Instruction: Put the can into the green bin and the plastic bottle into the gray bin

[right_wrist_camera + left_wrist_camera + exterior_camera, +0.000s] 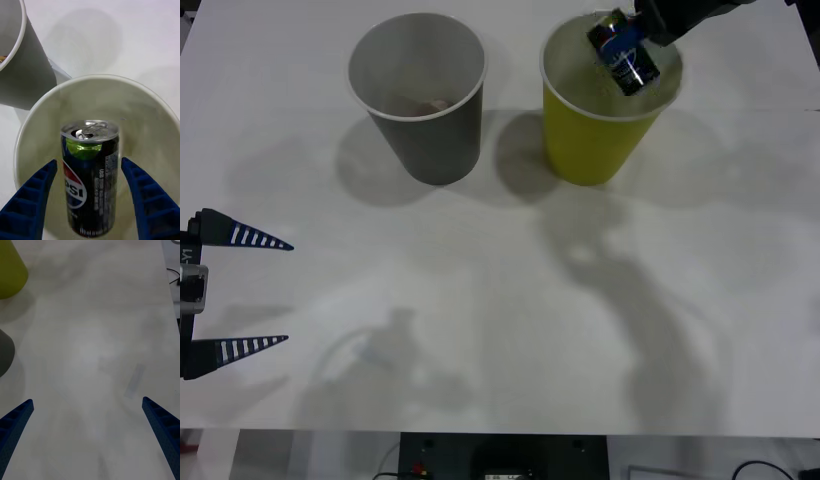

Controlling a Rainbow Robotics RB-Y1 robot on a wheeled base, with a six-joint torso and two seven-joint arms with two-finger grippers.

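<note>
In the front view, the gray bin point(418, 95) stands upright on the white counter point(500, 330), at the far side; something brownish lies at its bottom, too small to tell what it is; the green bin point(605, 110) stands upright just beside it, on its right, the two apart by a narrow gap. The can point(623, 52) is tilted over the mouth of the green bin, its lower part already inside the rim; the right end effector point(642, 30) comes in from the far right corner, just at the can's upper end. The left end effector point(255, 292) is at the near left edge of the counter, well apart from both bins; its two blue ribbed fingers are spread wide, with nothing between them.

In the right wrist view, the can is seen inside the pale opening of the green bin, silver top and pull tab turned toward the camera, the round logo on its side; the blue fingers point(32, 198) stand on both sides of it with a clear gap to the can, so this end effector is released; the gray bin is beside the green one.

In the left wrist view, the fingers point(15, 423) are wide apart over bare counter; the walls of the green bin and the gray bin show at one edge.
</note>
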